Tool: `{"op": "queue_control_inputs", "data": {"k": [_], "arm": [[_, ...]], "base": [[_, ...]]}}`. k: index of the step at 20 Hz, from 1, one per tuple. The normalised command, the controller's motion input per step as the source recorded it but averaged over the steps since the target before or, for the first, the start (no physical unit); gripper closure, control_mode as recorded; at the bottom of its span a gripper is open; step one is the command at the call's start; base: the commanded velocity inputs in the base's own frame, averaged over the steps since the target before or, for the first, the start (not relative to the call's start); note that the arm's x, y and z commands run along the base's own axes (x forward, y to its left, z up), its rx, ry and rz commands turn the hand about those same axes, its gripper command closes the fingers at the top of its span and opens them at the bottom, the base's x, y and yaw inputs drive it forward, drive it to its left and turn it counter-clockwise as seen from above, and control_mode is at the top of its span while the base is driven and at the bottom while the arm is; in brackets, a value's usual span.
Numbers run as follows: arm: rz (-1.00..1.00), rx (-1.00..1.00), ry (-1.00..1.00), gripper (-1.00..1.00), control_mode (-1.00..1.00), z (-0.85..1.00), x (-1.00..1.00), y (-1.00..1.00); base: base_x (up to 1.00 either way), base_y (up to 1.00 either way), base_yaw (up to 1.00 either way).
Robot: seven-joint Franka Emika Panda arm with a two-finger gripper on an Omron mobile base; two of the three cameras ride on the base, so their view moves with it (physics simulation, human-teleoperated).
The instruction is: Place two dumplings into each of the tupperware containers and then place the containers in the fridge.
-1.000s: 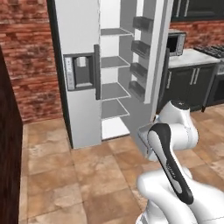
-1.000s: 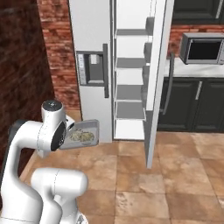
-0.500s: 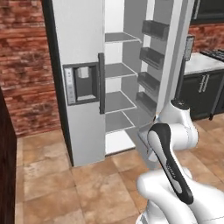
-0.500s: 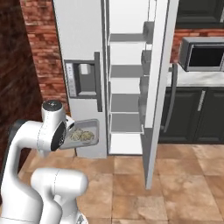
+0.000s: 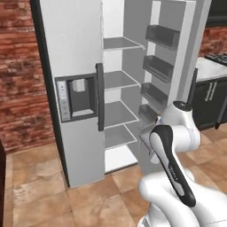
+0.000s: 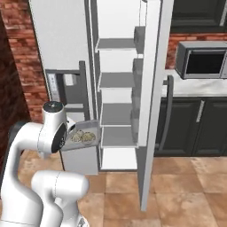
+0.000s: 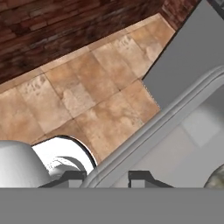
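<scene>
Container (image 6: 84, 136) (dumplings (image 6: 81, 137) inside) clamped by rim in pincer (image 7: 105, 178); open fridge shelves (image 6: 116, 136) lie just ahead, rightward.

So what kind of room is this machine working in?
A rendered home kitchen, most likely: a tall fridge with its door open, a microwave above dark cabinets, and a stove on the counter.

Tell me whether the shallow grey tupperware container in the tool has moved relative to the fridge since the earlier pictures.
Yes. The shallow grey tupperware container rides with the base and is now closer to the tall light-grey fridge's open shelves, which loom larger.
</scene>
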Motion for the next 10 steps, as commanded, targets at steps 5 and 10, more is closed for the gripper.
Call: {"op": "queue_control_inputs", "data": {"k": [5,10], "arm": [[0.0,0.0,0.0,1.0,1.0,0.0,0.0,0.0],[0.0,0.0,0.0,1.0,1.0,0.0,0.0,0.0]], "base": [[0.84,-0.09,0.0],[0.73,-0.15,0.0]]}}
